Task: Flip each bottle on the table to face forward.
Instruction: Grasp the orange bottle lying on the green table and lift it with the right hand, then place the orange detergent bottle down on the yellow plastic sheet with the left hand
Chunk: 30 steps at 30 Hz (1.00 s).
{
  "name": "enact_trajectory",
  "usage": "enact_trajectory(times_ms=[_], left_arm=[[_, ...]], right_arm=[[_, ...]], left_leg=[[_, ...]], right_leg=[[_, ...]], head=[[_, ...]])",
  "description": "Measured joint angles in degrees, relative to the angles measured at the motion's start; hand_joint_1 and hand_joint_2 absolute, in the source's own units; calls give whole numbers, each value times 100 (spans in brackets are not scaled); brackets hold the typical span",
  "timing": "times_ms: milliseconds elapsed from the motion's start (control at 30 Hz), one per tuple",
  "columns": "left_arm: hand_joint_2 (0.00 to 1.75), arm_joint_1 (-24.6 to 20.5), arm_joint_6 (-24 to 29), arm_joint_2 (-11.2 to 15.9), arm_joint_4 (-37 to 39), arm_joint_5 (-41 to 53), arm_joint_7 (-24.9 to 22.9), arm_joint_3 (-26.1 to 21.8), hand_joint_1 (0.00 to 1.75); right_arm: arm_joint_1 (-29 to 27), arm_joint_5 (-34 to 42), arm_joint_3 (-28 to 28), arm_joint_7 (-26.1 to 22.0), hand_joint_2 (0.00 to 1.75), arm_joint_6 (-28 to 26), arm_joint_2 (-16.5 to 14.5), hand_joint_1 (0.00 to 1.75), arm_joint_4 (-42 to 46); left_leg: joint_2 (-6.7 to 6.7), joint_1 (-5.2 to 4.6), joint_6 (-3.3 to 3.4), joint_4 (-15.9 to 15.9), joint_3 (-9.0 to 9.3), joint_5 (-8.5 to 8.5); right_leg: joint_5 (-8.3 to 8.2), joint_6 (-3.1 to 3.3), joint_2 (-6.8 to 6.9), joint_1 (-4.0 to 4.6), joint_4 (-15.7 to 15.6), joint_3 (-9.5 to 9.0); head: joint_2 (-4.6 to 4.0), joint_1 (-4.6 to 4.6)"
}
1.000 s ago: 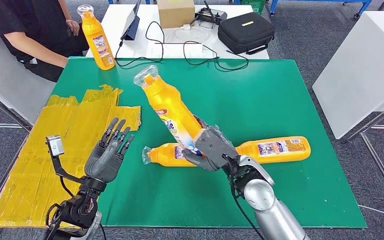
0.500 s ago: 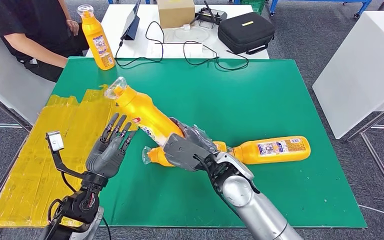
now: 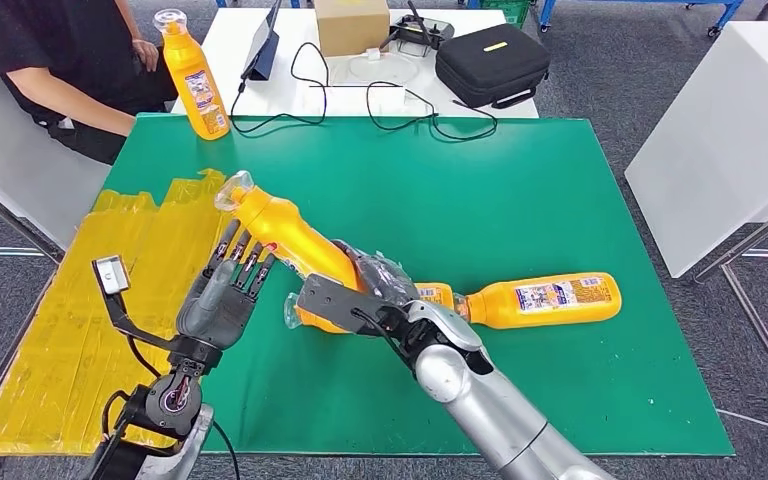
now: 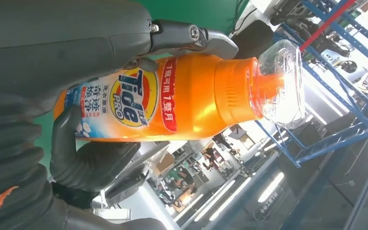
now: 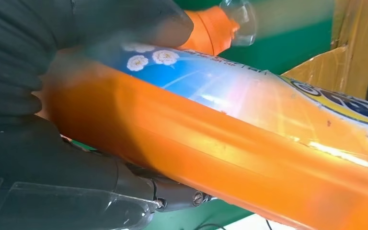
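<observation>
My right hand (image 3: 362,293) grips the base of an orange Tide bottle (image 3: 288,235), tilted with its clear cap (image 3: 234,189) up and to the left. Close up, the right hand (image 5: 33,76) wraps that bottle (image 5: 249,143). My left hand (image 3: 222,297) stands with fingers straight beside the label. From its wrist, the bottle (image 4: 182,100) lies between the left hand's (image 4: 52,43) fingers and thumb, which are not closed on it. A second bottle (image 3: 309,313) lies under my right hand, a third (image 3: 545,298) lies to the right. Another bottle (image 3: 193,75) stands at the far left corner.
The green table (image 3: 520,190) has a yellow sheet (image 3: 60,300) along its left side. A person (image 3: 50,60) sits at the far left. A white table behind holds a black case (image 3: 490,62), a cardboard box (image 3: 352,22) and cables. Another white table (image 3: 720,130) stands on the right.
My right hand has swung the held bottle down and to the left, bringing its cap lower and toward my left hand. The left hand has barely moved and is now beside the bottle.
</observation>
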<state>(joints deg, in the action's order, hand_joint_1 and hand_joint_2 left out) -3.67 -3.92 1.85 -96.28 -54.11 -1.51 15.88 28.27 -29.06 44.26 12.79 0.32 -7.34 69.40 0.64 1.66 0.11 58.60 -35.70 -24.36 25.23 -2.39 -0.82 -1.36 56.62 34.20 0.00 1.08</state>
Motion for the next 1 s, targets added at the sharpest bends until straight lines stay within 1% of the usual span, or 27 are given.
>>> enact_trajectory(times_ms=[267,467,700,800,1000], left_arm=[[175,-179,291,-103,46,74,61,95,0],[175,-235,391,-136,46,179,116,118,0],[175,-312,917,-139,46,917,258,190,0],[175,-394,1084,-139,57,1063,237,191,0],[175,-579,1225,-144,172,1088,111,196,0]], right_arm=[[217,-497,142,34,175,-186,-203,175,-319],[297,-627,170,46,175,-233,-274,175,-431],[306,-1118,272,125,175,-358,-318,175,-439],[307,-1238,331,128,175,-407,-327,175,-436],[321,-1381,424,119,175,-498,-387,175,-433]], left_leg=[[0,0,0,0,-2,0],[-1,0,0,0,-2,0],[-1,0,0,0,-2,0],[-1,0,0,0,-2,0],[-1,0,0,0,-2,1]], right_leg=[[0,0,0,0,0,3],[0,0,0,0,0,4],[0,0,0,0,0,4],[0,0,0,0,0,4],[0,0,0,0,0,4]], head=[[0,0],[0,0],[0,-1],[0,1],[0,0]])
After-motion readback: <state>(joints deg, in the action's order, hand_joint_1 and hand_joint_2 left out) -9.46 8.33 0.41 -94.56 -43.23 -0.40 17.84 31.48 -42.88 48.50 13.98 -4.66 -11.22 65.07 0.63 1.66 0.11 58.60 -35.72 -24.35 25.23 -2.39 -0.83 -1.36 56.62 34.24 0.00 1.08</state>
